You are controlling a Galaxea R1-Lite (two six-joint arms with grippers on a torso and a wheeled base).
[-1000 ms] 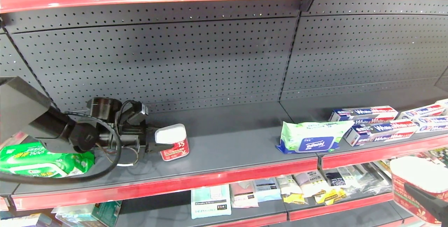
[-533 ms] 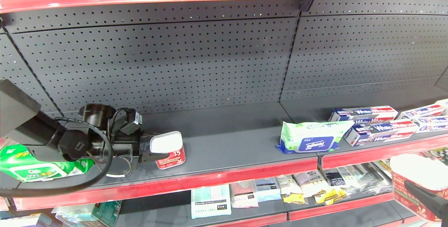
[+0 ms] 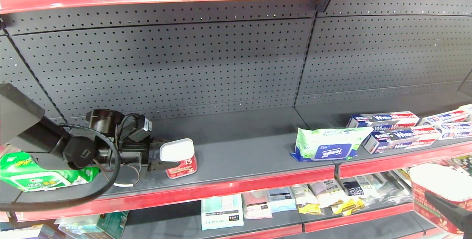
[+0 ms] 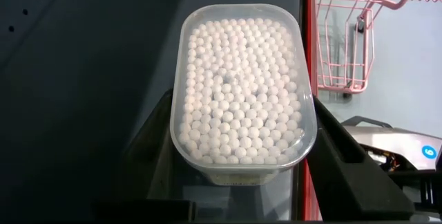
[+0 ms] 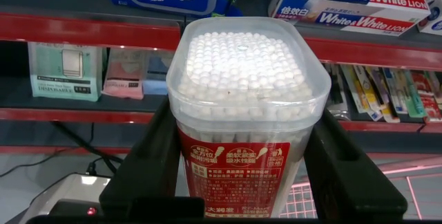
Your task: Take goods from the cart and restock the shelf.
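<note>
Left gripper is over the middle shelf, left part, near the red front edge. Its jaws are clamped on the sides of a cotton swab tub, white lid and red label. The tub leans a bit, base at the shelf board; cannot tell if it actually rests on it. Green wipes pack lies on the same shelf further left, partly behind the arm. Right gripper is low at the right, in front of the shelving, out from the shelf edge. Its jaws grip a second cotton swab tub, upright, lid full of white swab tips, one dark finger on each side. White-and-blue wipes pack lies flat at the middle shelf's front, right of centre, just beside the toothpaste boxes, which are stacked further right. Grey pegboard back panel is behind. Lower shelf holds small flat packets in a row. Pink cart stands on the floor beyond the shelf edge in the left wrist view.
</note>
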